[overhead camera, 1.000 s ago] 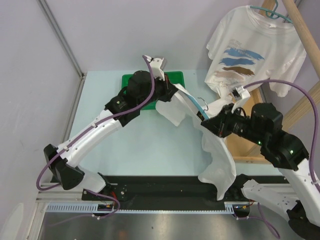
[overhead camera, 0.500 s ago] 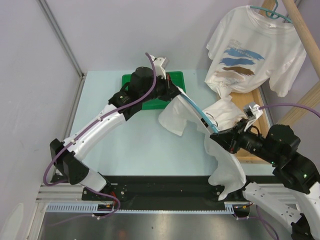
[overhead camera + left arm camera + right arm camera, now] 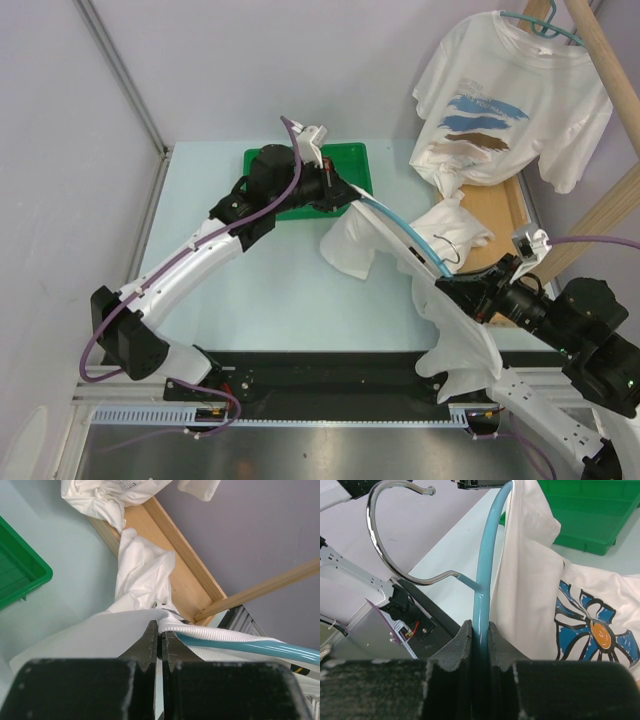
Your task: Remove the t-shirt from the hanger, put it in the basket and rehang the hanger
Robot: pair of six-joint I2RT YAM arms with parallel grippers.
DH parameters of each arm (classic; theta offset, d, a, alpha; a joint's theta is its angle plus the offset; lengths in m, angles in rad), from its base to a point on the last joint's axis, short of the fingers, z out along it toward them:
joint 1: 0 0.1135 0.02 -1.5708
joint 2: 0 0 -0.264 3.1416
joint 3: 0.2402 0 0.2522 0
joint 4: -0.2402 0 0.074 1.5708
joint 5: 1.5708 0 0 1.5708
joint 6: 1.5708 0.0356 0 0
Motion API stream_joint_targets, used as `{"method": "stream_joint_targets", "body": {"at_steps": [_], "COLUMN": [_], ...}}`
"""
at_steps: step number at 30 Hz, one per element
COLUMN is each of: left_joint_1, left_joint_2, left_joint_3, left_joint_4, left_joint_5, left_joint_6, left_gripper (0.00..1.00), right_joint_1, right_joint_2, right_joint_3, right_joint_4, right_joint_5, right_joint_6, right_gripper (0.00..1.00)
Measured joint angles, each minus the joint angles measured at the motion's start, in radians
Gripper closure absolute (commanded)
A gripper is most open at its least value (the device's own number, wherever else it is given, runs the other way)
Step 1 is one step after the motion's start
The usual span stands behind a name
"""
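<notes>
Fabric of the white t-shirt (image 3: pixel 352 243) is draped over a teal hanger (image 3: pixel 405 230), which is held above the right half of the counter (image 3: pixel 250 280) and runs from near the far edge toward the near right corner. The left gripper (image 3: pixel 348 194) is placed at the hanger's far end, just beside the green tray (image 3: pixel 352 160) at the far edge. In the left wrist view its fingers (image 3: pixel 147 645) are pressed together on a fold of the shirt, right next to the ribbed hem that wraps the teal bar. The right gripper (image 3: pixel 447 290) is set at the other end, near the right edge. Its fingers (image 3: pixel 460 645) are clamped on the teal bar, just below the point where the metal hook (image 3: pixel 369 515) branches off. Part of the shirt hangs from the hanger toward the near edge, and a blue and orange print is shown on it in the right wrist view. A second printed t-shirt (image 3: pixel 510 105) is hung on a wooden rack (image 3: pixel 497 205) at the far right corner. More white cloth (image 3: pixel 452 228) is seen against the rack's base — whether it belongs to the held shirt cannot be told.
</notes>
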Motion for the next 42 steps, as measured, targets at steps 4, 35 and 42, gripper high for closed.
{"method": "stream_joint_targets", "body": {"at_steps": [4,35,42], "left_joint_1": [0.012,0.196,0.196], "left_joint_2": [0.000,0.013,0.010], "left_joint_3": [-0.008,-0.146,-0.149], "left_joint_4": [-0.003,-0.013,-0.014], "left_joint_5": [0.043,0.297,0.157], "left_joint_6": [-0.021,-0.136,-0.081], "left_gripper": [1.00,1.00,1.00], "right_joint_1": [-0.004,-0.086,-0.171], "right_joint_2": [-0.050,-0.206,-0.059], "right_joint_3": [-0.023,-0.114,-0.181], "right_joint_4": [0.001,0.104,0.324], "right_joint_5": [0.003,0.118,0.017], "right_joint_6": [-0.002,0.032,0.066], "right_gripper": [1.00,1.00,1.00]}}
